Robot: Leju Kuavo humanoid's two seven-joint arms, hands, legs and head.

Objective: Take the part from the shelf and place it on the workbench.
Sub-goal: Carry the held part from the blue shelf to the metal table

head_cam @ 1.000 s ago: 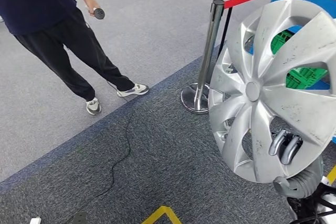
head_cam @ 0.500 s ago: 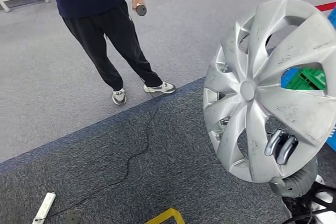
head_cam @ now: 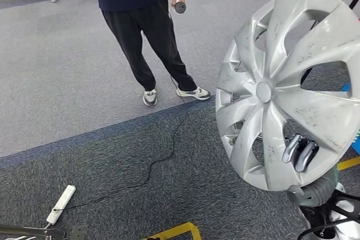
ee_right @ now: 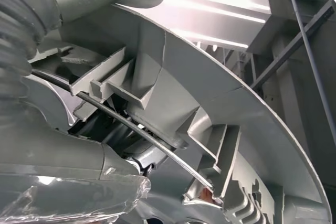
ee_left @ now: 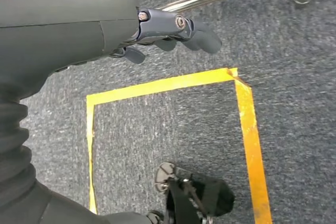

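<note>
Right hand (head_cam: pixel 300 153) gripping scuffed silver hubcap (head_cam: pixel 271 91)

Scuffed silver wheel cover (head_cam: pixel 293 88), upright, face toward camera, held above the carpet

- We are counting one silver hubcap (head_cam: pixel 288 91), and the right hand (head_cam: pixel 300 153) is gripping it through a gap between spokes.
- We are seeing one left hand (ee_left: pixel 174 30), holding nothing.
- We are counting one person (head_cam: pixel 140 9), two sneakers (head_cam: pixel 149 97), one dark handheld device (head_cam: pixel 180 7).
- We are seeing one white power strip (head_cam: pixel 61 204), one black cable (head_cam: pixel 163 153).
- We are counting one yellow tape outline (ee_left: pixel 245 124) on the carpet.
</note>
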